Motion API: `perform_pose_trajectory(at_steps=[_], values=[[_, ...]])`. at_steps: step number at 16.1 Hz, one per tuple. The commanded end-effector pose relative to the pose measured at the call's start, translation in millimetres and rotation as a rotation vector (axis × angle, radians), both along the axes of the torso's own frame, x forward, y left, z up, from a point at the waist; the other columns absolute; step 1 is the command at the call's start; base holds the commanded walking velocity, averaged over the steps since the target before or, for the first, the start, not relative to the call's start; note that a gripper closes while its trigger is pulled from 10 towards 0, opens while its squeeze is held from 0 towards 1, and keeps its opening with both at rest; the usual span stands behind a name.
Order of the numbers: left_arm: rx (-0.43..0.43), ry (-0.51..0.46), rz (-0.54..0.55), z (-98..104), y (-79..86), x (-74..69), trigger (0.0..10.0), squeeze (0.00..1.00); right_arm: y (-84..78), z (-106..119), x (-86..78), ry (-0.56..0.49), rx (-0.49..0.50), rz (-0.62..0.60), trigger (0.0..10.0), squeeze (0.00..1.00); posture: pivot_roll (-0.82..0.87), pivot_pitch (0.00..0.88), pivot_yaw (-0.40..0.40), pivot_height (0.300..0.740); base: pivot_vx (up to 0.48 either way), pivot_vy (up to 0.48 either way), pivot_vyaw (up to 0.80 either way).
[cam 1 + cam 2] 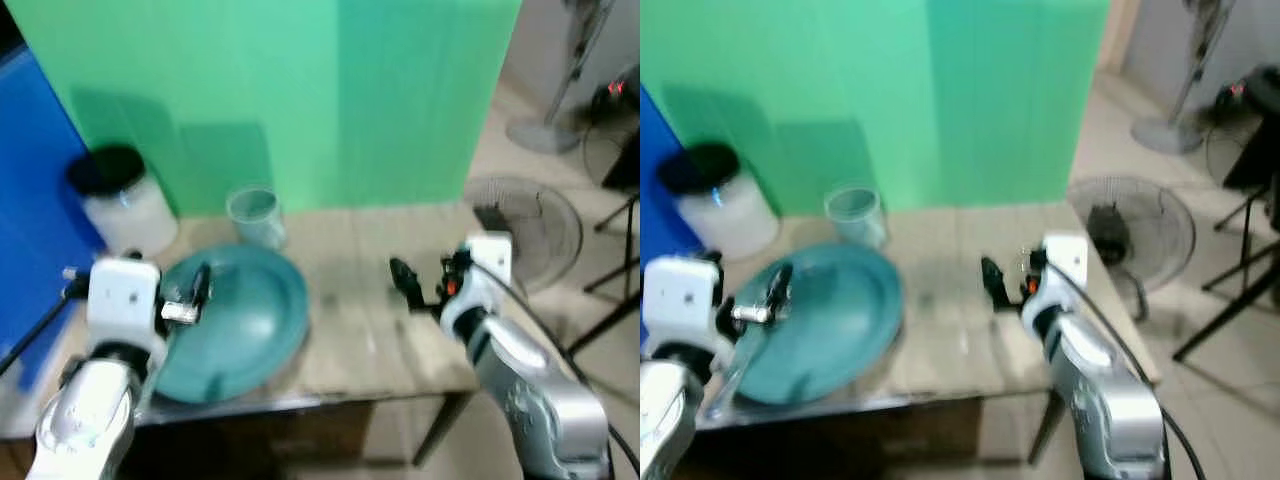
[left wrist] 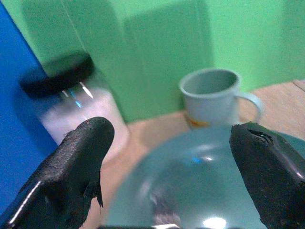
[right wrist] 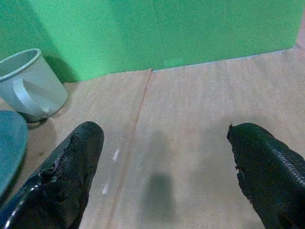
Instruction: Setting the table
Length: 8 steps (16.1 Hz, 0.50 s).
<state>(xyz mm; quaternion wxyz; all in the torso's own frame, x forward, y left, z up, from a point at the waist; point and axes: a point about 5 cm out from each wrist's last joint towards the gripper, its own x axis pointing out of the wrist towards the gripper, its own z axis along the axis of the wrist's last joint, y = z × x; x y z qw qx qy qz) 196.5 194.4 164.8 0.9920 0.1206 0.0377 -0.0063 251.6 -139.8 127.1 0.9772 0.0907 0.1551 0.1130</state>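
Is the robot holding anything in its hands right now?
No. The left gripper is open above the round teal plate; the right gripper is open over the bare wooden table.

No writing, label, brand or number can be read anywhere here. The mug (image 2: 212, 98) near the back edge of the table (image 3: 200, 124) carries a faint orange band low on its side, too blurred to tell as lettering. The jar (image 2: 76, 107) with the black lid at the back left corner shows only glints of light on its side, no print. The plate (image 1: 245, 320) is plain.
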Motion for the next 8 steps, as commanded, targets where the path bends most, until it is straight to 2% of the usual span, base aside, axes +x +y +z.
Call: perform_pose_trajectory(at_steps=[1, 2, 6, 7, 8], values=[[0.024, 0.001, 0.027, 0.6, 5.3, 1.1, 10.0, 0.00, 4.9, 5.5, 2.5, -0.018, 0.005, 0.013, 10.0, 0.00, -0.01, 0.000, 0.045, 0.740, 0.000, -0.480, 0.00], [0.003, 0.002, 0.035, 0.1, 6.7, 1.1, 10.0, 0.00, 4.9, 6.3, 3.7, -0.020, 0.004, 0.012, 10.0, 0.00, 0.00, 0.000, 0.049, 0.740, 0.000, -0.480, 0.00], [-0.014, 0.033, -0.026, -1.0, -0.8, 2.4, 10.0, 0.00, 0.0, 7.7, 8.1, -0.025, -0.009, 0.006, 10.0, 0.00, 0.00, 0.000, 0.048, 0.740, 0.000, 0.000, 0.00], [-0.026, 0.112, -0.018, -9.5, 1.1, 3.4, 10.0, 0.00, -0.5, 9.5, 10.0, -0.032, -0.023, 0.024, 10.0, 0.00, 0.00, 0.000, 0.041, 0.740, 0.000, 0.000, 0.00], [-0.018, 0.148, -0.009, -12.9, 3.8, 4.0, 10.0, 0.00, -0.2, 9.9, 10.6, -0.028, -0.031, 0.044, 10.0, 0.00, 0.00, 0.000, 0.041, 0.740, 0.000, 0.000, 0.00]])
